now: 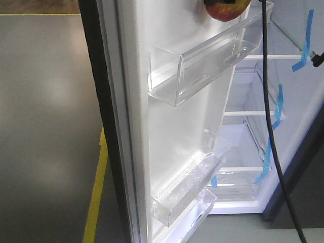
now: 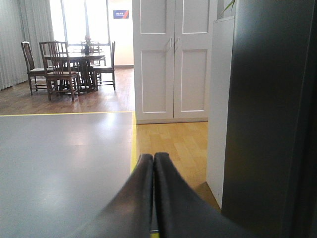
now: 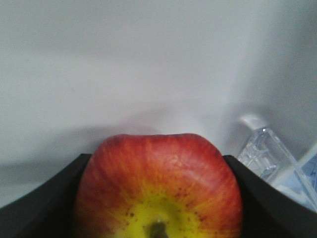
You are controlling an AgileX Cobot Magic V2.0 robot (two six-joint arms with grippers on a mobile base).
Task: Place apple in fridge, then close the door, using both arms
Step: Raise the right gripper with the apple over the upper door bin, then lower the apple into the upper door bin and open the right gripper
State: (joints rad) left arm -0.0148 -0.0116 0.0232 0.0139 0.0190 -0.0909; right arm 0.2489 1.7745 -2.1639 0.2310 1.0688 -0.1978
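Note:
The apple (image 1: 227,10), red with a yellow patch round its stem, hangs at the top edge of the front view, above the upper clear bin (image 1: 202,66) of the open door (image 1: 167,126). My right gripper (image 3: 157,158) is shut on the apple (image 3: 158,188), with a black finger (image 3: 44,198) on each side and the white liner close behind. The fridge (image 1: 248,112) stands open at the right, white inside with blue-taped shelves. My left gripper (image 2: 153,156) is shut on nothing, low over the floor beside a dark grey-blue panel (image 2: 272,124); whether that panel is door or fridge body I cannot tell.
A black cable (image 1: 267,101) hangs down in front of the fridge opening. A lower clear bin (image 1: 187,197) sticks out from the door. A yellow floor line (image 1: 96,197) runs beside the door's edge. White cabinet doors (image 2: 171,59) and a dining table with chairs (image 2: 69,64) stand beyond.

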